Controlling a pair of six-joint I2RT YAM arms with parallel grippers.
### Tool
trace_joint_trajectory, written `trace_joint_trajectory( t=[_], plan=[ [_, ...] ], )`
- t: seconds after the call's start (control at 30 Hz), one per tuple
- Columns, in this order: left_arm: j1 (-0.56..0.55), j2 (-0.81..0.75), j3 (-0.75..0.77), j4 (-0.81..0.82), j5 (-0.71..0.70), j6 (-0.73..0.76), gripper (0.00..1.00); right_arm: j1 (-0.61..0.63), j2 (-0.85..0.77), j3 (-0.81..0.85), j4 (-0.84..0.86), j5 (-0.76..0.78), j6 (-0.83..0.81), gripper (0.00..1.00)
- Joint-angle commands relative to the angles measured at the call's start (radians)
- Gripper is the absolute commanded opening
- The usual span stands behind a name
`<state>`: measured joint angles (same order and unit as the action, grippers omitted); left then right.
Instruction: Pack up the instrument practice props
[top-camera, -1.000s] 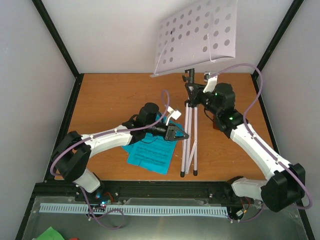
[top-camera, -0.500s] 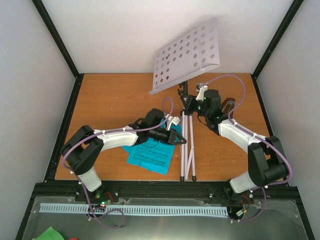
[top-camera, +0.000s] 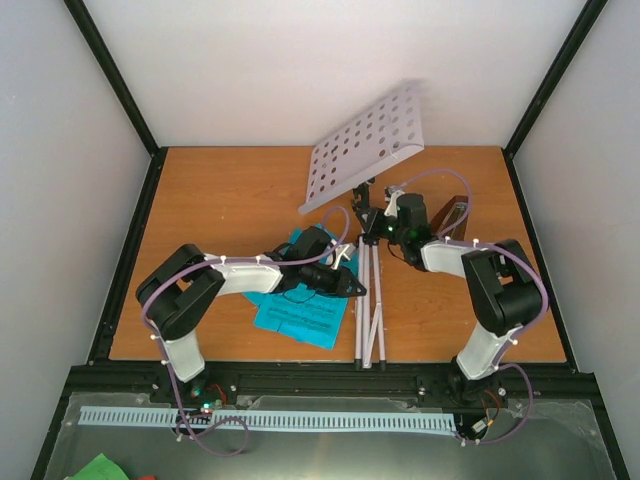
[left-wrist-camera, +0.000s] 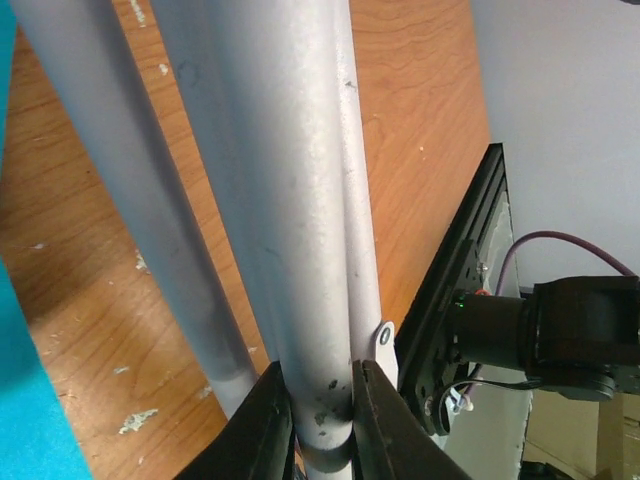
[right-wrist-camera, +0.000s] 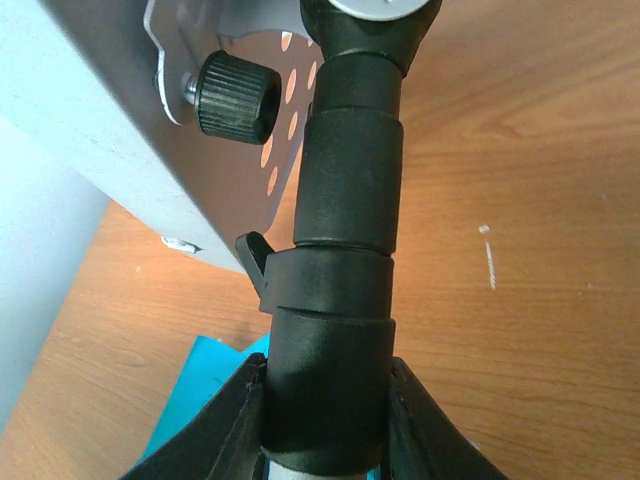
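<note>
1. Music stand (top-camera: 378, 310): its long axis runs near to far between the two grippers. The folded legs point at the near edge, and the perforated desk (top-camera: 367, 150) sits tilted at the far end.
2. Left gripper (left-wrist-camera: 322, 405): clamped on a leg tube (left-wrist-camera: 290, 200).
3. Right gripper (right-wrist-camera: 325, 420): clamped on the black collar (right-wrist-camera: 345, 180) just below the desk.
4. Blue pages (top-camera: 300, 318): flat on the table (top-camera: 220, 200), beneath the left gripper.
5. Metronome (top-camera: 452, 212): just beside the right gripper, on its outer side.

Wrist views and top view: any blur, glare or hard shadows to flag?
Top external: soft, even light, no hard shadow around the music stand. Left wrist: the stand's legs fill the frame, sharp enough to show scuffs; the background is softer. Right wrist: the stand's black collar is sharp, a warm glow on the table beside it.
</note>
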<state>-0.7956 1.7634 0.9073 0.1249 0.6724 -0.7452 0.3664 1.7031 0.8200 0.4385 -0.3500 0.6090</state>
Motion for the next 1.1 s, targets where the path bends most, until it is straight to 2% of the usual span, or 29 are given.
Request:
trace_joint_trajectory(
  t=[0.0,0.27,0.57,1.07],
  plan=[
    [0.065,0.019,0.046,0.241,-0.306,0.082,0.0,0.025,0.036,-0.026,0.04,-0.162,-0.048,0.03],
    [0.066,0.068,0.045,0.232,-0.321,0.1,0.0,0.023,0.128,-0.024,0.069,-0.148,-0.071,0.05],
    [0.066,0.091,0.035,0.216,-0.331,0.1,0.01,0.022,0.148,-0.037,0.078,-0.11,-0.127,0.29],
    [0.066,0.095,0.028,0.219,-0.321,0.095,0.01,0.023,0.227,0.0,0.072,-0.106,-0.187,0.35]
  ],
)
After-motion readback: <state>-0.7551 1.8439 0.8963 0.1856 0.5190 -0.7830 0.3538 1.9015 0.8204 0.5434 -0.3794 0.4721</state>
